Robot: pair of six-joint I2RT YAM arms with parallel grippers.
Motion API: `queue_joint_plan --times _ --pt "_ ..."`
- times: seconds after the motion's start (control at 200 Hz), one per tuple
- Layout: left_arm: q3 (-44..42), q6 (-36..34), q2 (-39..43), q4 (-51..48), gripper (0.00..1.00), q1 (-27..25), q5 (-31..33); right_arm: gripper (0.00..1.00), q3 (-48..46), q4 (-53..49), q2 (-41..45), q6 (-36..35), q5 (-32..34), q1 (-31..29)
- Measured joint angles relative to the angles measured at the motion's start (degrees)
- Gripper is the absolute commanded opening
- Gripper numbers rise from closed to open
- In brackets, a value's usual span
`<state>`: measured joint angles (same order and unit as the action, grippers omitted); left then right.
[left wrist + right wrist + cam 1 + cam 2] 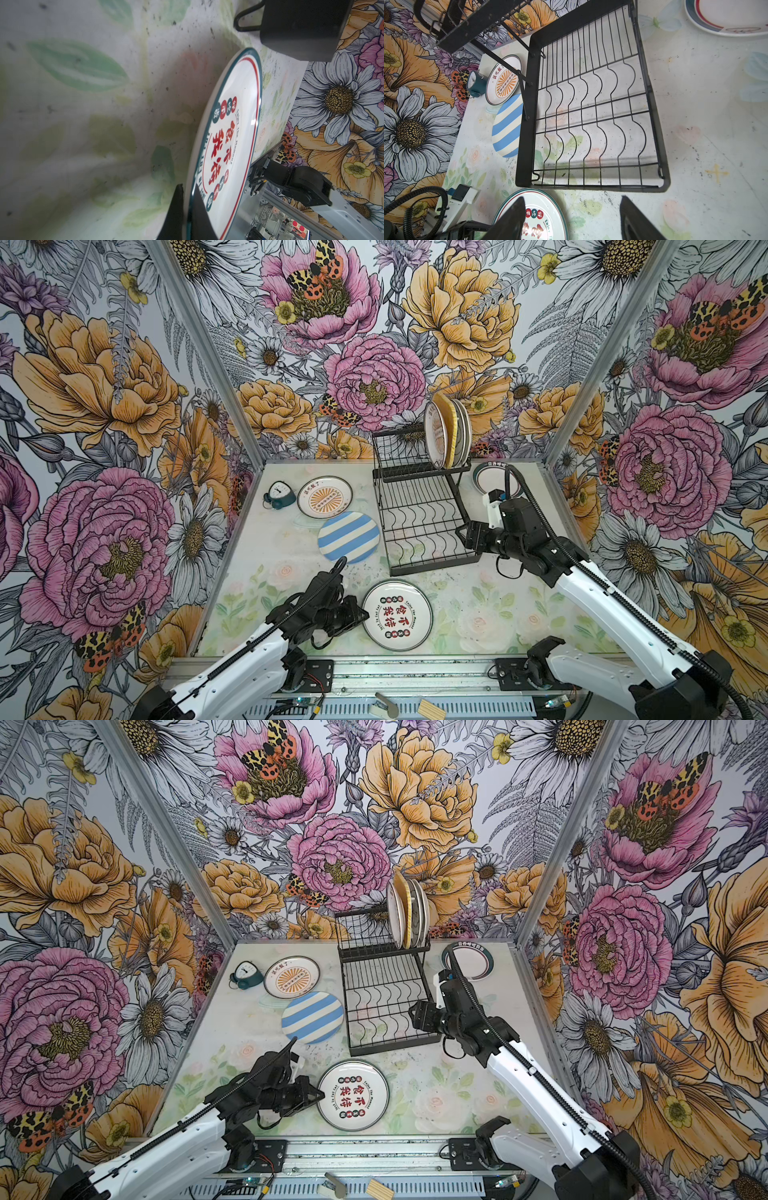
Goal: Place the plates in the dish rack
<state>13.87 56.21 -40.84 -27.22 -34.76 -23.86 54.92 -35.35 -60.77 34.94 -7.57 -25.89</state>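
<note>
The left gripper was pinched shut on the left rim of a white plate with red characters at the front of the table, just before the dish rack. The right gripper hung with its fingers spread above the right edge of the rack's lower tray. Four plates stood on edge on the upper shelf. A blue-striped plate and a sunburst plate lay left of the rack, near a teal clock. A ringed plate lay at the back right, partly hidden behind the right arm.
</note>
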Motion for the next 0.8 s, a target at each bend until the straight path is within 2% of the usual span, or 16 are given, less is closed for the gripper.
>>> queue_joint_plan --times 0.2,0.415,0.635,0.801 --pt "0.3 0.8 4.8 -2.7 0.0 0.0 -0.2 0.72 0.0 0.0 0.0 0.2 -1.2 0.0" --pt "4.6 0.2 5.6 -3.7 0.0 0.0 -1.7 0.72 0.0 0.0 -0.1 0.2 -4.8 0.0" --pt "11.9 -2.5 4.1 -3.7 0.0 0.2 -3.1 0.71 0.0 0.0 -1.9 0.0 -13.9 0.0" --pt "14.8 -4.3 0.7 -1.5 0.0 2.8 -5.2 0.7 0.0 0.4 -3.5 -0.3 -22.4 0.0"
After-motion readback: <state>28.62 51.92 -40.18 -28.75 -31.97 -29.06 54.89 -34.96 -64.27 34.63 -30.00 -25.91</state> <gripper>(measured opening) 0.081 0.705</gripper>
